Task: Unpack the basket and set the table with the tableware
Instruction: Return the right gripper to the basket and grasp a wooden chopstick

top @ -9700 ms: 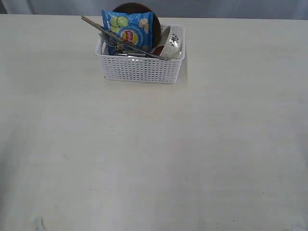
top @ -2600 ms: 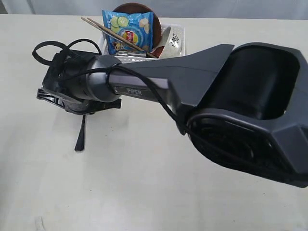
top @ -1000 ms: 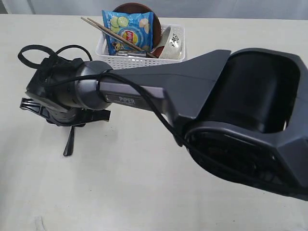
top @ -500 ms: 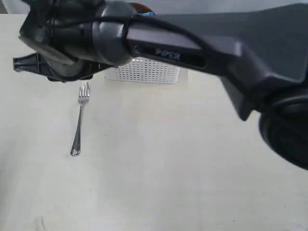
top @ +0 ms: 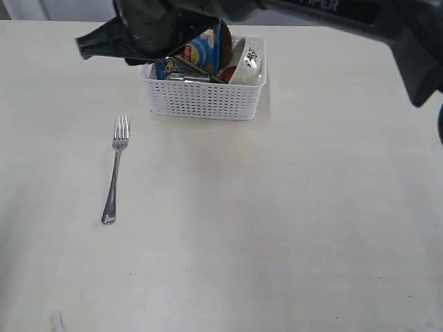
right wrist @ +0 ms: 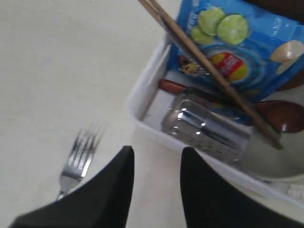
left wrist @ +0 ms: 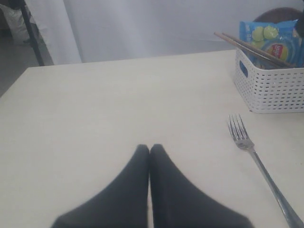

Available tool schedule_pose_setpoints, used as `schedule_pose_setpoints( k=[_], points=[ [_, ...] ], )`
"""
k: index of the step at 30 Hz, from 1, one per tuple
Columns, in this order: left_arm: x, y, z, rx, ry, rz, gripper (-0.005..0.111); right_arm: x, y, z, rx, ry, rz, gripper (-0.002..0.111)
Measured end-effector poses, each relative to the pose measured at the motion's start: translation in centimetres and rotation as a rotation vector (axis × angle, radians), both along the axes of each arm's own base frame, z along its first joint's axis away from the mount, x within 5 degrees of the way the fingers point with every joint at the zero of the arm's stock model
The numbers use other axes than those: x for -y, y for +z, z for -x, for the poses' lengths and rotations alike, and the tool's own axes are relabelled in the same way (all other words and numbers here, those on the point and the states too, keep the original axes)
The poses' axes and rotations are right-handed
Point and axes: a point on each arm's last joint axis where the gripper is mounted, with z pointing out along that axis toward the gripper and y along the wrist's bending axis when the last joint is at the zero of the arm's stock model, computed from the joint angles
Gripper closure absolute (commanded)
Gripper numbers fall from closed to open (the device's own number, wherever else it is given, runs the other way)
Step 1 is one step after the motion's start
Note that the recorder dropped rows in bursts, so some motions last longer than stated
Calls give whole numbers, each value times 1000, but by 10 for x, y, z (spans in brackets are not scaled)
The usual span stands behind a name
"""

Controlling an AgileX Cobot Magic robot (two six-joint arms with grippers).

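Observation:
A steel fork (top: 115, 170) lies flat on the cream table (top: 277, 228), left of the white basket (top: 204, 99), with its tines toward the basket. In the basket are two chopsticks (right wrist: 209, 66), a shiny steel cup (right wrist: 204, 127) on its side, a reddish-brown spoon (right wrist: 281, 115), a pale speckled bowl (top: 248, 62) and a brown plate (left wrist: 284, 13) behind the chip bag. My right gripper (right wrist: 156, 154) hangs open and empty above the basket's near-left rim (right wrist: 145, 124). My left gripper (left wrist: 149, 148) is shut and empty, well above the table, outside the exterior view.
A blue chip bag (top: 199, 48) stands in the basket against the plate, under the chopsticks. The dark right arm (top: 332, 10) spans the top of the exterior view and hides the basket's back left. A grey curtain hangs beyond the table's far edge (left wrist: 118, 61).
My right gripper has let the fork go, risen from the left part of the table and swung back over the basket's left end. The fork stays where it was laid.

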Motion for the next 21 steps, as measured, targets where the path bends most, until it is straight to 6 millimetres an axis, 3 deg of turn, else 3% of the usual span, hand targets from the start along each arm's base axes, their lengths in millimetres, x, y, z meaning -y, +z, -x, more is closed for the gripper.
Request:
schedule_pose_setpoints(
  k=[13, 17, 21],
  points=[
    [0, 0, 0, 0, 0, 0, 107, 76, -6, -68, -115, 287, 35, 75],
    [0, 0, 0, 0, 0, 0, 107, 77, -3, -74, -25, 418, 74, 70],
    [0, 0, 0, 0, 0, 0, 107, 71, -2, -78, 49, 466, 48, 53]
  ],
)
